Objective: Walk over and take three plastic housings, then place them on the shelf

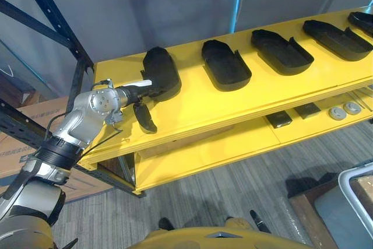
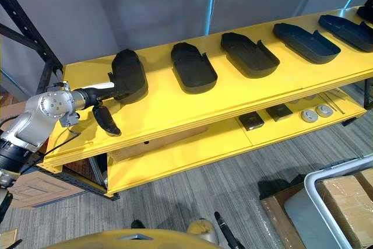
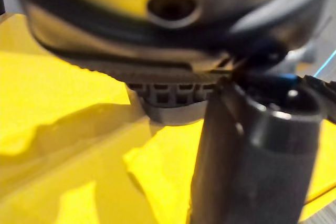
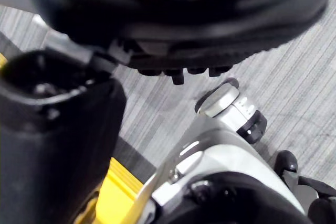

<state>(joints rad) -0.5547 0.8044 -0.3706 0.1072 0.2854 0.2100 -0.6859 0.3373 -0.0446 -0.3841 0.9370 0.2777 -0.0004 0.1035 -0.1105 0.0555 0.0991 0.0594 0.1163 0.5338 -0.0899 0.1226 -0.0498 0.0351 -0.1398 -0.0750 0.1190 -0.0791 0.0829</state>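
Rested left hand against leftmost plastic housing at left end of yellow shelf, grasp or release impossible to tell, showed five more housings in a row rightward along that top board, hung right hand above grey floor, grip likewise unreadable.

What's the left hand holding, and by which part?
Cannot be told: the left hand meets the near end of the leftmost housing on the shelf; grip hidden.
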